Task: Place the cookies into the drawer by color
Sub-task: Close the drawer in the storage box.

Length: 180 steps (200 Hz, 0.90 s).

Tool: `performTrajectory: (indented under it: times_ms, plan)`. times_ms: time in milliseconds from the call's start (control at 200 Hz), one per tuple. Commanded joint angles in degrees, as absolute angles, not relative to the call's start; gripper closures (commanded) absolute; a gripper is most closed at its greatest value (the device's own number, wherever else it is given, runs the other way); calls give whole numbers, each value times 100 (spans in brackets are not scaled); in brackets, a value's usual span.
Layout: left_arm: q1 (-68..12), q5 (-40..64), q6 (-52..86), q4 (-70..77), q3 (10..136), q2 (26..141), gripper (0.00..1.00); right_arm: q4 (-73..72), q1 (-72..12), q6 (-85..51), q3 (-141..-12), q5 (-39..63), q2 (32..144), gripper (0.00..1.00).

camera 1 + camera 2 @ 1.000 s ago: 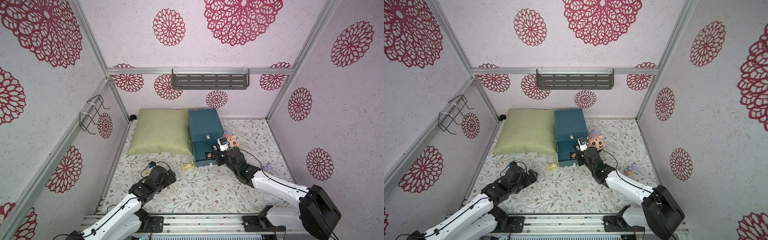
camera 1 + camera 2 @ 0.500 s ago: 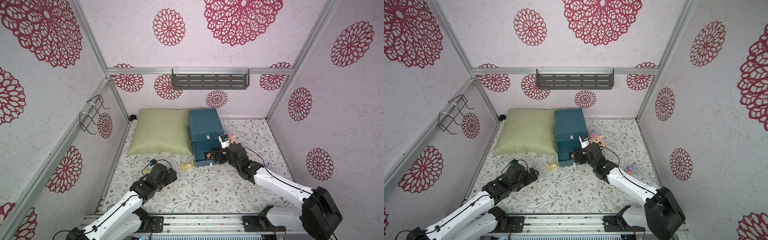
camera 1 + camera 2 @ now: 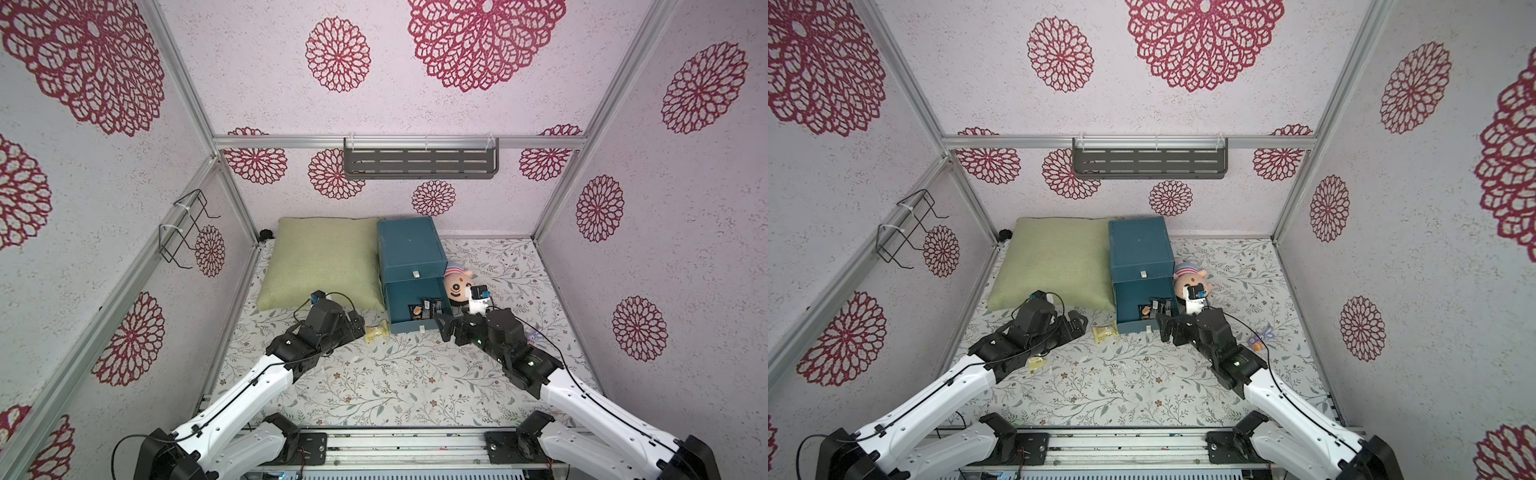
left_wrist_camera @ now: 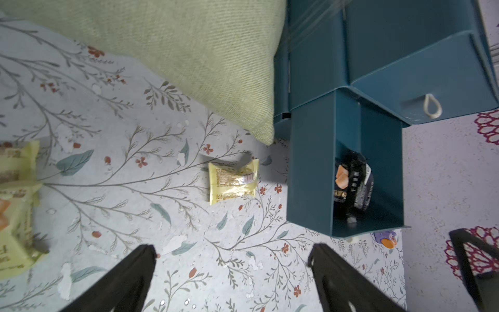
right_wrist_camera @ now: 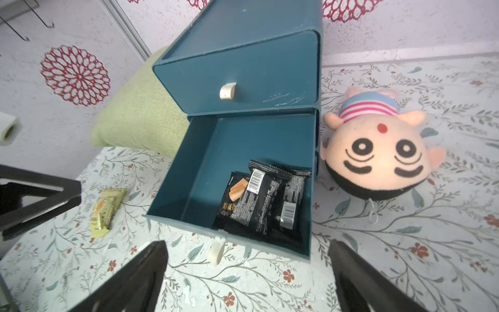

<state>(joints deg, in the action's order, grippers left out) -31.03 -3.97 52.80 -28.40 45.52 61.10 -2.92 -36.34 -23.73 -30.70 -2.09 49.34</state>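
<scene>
Black cookies (image 5: 266, 197) lie in the drawer (image 5: 172, 173); right gripper (image 5: 247, 251) and left gripper (image 4: 232, 251) both gape empty. Next, likely, comes a reach of the left arm to the top of the drawer unit.

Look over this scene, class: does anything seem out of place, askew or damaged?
Pale scratches mark the closed drawer front. In the open drawer the black packets lie overlapping, crowded into one corner. A yellow packet lies loose on the tablecloth beside it.
</scene>
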Motion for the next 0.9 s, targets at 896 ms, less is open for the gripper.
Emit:
performTrajectory:
  times_ms: [896]
  plan:
    - [-2114, 1226, 3165, -5521, 11628, 11375, 1, -1293, -4707, -2909, -1780, 361, 4864, 9]
